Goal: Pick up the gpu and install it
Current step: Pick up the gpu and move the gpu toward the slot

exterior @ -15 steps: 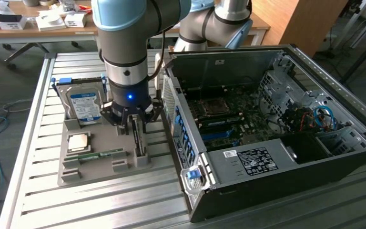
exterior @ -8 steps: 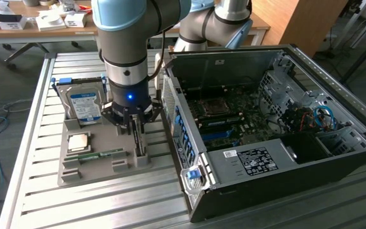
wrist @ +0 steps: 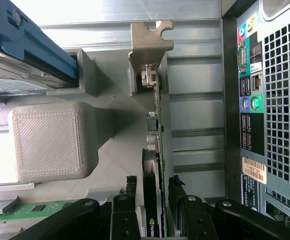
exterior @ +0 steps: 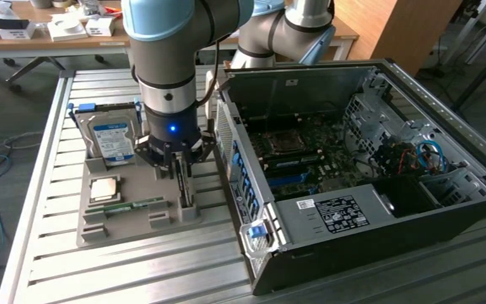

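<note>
Straddling gpu [wrist: 157,145] edge, jaws slightly clear

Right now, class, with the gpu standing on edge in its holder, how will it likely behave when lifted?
The gpu is a thin board, so probably stiff yet fragile. Standing on edge in the grey holder, it could tip if nudged sideways. Its metal bracket may make one end heavier.

On the tray [exterior: 124,233], the gpu [exterior: 186,190] stood along the edge nearest the computer case [exterior: 336,215]; the hard drive [exterior: 114,140] stood at the opposite far corner.
</note>
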`<state>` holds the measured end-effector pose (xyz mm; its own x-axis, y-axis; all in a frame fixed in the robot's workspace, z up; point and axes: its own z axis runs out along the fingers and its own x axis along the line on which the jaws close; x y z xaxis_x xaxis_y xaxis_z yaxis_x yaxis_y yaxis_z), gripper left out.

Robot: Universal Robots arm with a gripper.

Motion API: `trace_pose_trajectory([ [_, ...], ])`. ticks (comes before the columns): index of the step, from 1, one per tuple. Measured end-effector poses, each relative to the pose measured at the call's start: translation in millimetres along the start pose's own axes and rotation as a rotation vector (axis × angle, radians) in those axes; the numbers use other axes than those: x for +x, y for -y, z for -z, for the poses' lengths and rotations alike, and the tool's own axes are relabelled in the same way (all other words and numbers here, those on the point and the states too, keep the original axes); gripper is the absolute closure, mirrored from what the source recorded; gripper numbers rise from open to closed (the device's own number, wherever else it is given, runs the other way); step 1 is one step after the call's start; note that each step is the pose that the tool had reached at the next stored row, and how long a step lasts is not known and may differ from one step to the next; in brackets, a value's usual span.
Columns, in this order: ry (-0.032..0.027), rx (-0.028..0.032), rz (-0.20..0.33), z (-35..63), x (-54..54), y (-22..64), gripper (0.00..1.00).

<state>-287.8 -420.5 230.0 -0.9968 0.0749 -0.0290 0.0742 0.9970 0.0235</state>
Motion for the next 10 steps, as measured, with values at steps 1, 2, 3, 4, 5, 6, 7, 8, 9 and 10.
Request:
trace_pose_trajectory([
  [1, 0.0000, 0.0000, 0.000, 0.0, 0.0, 0.0, 0.62],
  [2, 0.0000, 0.0000, 0.000, 0.0, 0.0, 0.0, 0.62],
  [3, -0.0002, 0.0000, 0.000, 0.0, 0.0, 0.0, 0.62],
  [4, -0.0002, 0.0001, 0.000, 0.0, 0.0, 0.0, 0.69],
  [5, -0.0001, 0.0000, 0.000, 0.0, 0.0, 0.0, 0.73],
  [6, -0.0001, 0.0001, 0.000, 0.0, 0.0, 0.0, 0.73],
  [7, -0.0001, 0.0001, 0.000, 0.0, 0.0, 0.0, 0.73],
  [8, -0.0001, 0.0000, 0.000, 0.0, 0.0, 0.0, 0.73],
  [9, 0.0000, 0.0000, 0.000, 0.0, 0.0, 0.0, 0.73],
  [10, -0.0001, 0.0001, 0.000, 0.0, 0.0, 0.0, 0.73],
])
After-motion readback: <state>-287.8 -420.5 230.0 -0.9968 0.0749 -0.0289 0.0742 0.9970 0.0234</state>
